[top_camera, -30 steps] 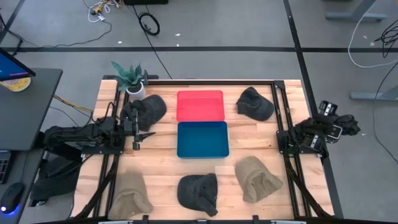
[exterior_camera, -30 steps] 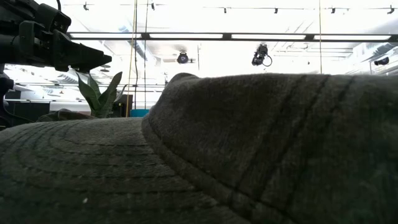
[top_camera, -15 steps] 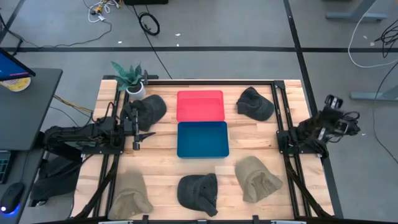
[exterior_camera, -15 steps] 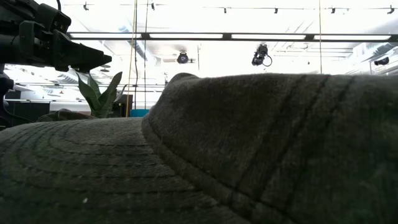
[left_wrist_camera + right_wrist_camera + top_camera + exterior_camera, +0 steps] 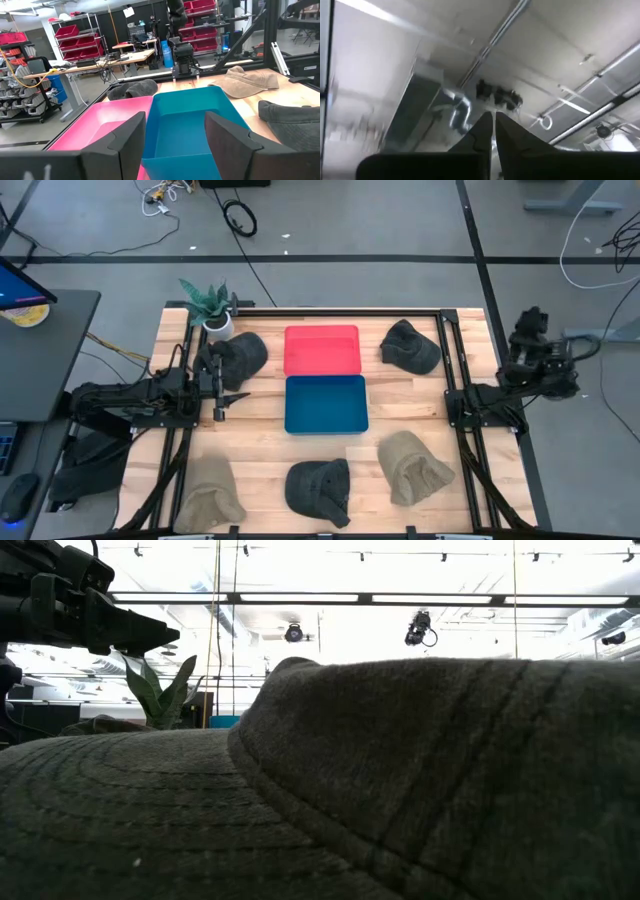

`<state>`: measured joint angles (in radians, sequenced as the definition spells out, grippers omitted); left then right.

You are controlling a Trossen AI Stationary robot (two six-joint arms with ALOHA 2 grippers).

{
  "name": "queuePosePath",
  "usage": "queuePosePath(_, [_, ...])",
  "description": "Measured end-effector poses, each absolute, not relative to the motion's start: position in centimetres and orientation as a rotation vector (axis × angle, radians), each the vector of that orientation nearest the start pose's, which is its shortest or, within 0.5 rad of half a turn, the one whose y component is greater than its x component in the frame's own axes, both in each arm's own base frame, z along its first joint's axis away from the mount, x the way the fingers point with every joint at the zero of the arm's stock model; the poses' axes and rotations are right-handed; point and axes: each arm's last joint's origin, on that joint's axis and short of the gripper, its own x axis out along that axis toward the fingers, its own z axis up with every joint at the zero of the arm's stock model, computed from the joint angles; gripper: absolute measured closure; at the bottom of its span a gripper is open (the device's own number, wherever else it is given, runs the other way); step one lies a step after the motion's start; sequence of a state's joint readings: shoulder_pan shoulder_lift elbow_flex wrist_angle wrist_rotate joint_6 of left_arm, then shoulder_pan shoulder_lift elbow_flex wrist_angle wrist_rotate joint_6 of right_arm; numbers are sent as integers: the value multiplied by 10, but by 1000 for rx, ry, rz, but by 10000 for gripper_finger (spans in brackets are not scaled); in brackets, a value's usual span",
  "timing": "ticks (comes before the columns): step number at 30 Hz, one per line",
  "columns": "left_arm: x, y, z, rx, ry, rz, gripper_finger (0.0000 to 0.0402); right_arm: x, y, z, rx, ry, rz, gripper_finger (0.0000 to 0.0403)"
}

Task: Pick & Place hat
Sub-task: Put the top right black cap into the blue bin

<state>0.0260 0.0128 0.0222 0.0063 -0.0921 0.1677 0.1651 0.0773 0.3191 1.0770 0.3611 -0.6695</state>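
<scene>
Where it lies, dark hat point(image 5: 238, 356), crumpled, soft-brimmed

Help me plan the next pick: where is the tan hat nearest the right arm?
In the high view the tan hat lies at the table's near right, right of the dark hat on the near edge and below the blue bin.

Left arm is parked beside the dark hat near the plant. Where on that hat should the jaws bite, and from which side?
My pick is the crumpled crown of the dark hat, taken from straight above. It lies slumped in soft folds a pinch could gather, and the plant crowds its far side. The left gripper, jaws open, sits just on its near side; the right gripper is raised off beyond the table's right edge.
</scene>
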Motion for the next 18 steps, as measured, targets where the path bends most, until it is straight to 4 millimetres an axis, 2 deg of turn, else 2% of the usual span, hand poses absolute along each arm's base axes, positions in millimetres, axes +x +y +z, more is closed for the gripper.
queuePosePath(4, [97,5,171,167,-6,119,195,13,-12,370,-310,-783,-606,376])
queuePosePath(8, [97,5,171,167,-6,119,195,21,-19,396,-119,-469,-810,376])
queuePosePath(11, [97,5,171,167,-6,119,195,29,-20,406,60,-436,-909,376])
queuePosePath(13, [97,5,171,167,-6,119,195,34,-20,411,115,-443,-932,376])
queuePosePath(18, [97,5,171,167,-6,119,195,51,-17,413,40,-393,-946,376])
